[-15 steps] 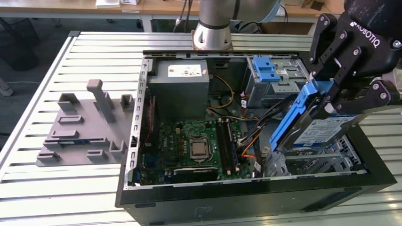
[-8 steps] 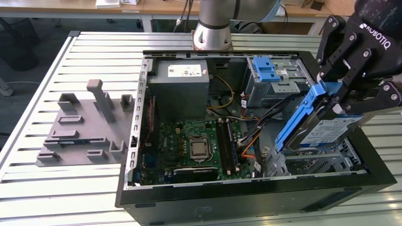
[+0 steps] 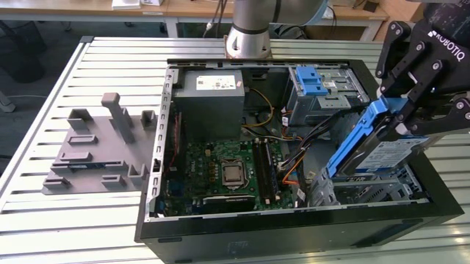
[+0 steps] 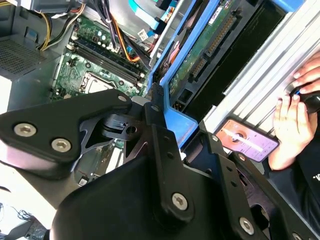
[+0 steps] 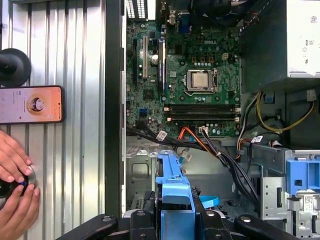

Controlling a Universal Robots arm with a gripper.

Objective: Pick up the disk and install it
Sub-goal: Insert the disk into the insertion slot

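The disk (image 3: 391, 153), a silver drive with a white-and-blue label in a bright blue carrier, hangs tilted on edge over the front corner of the open computer case (image 3: 294, 234), on the exterior view's right. My gripper (image 3: 402, 116) is shut on its upper end. The disk's lower end dips toward the metal drive cage (image 3: 367, 191). In the first wrist view the blue carrier (image 5: 173, 190) sticks out between my gripper's fingers (image 5: 142, 220), over the case floor. The second wrist view catches the disk's green circuit-board underside (image 4: 207, 52) just beyond my gripper (image 4: 161, 107).
Inside the case are a grey power-supply box (image 3: 213, 102), the green motherboard (image 3: 228, 170), loose cables (image 3: 290, 165) and another blue-handled bay (image 3: 316, 82). A grey fixture (image 3: 96, 148) sits on the slatted table. A person's hands (image 5: 15, 177) and a phone (image 5: 31, 104) lie beside the case.
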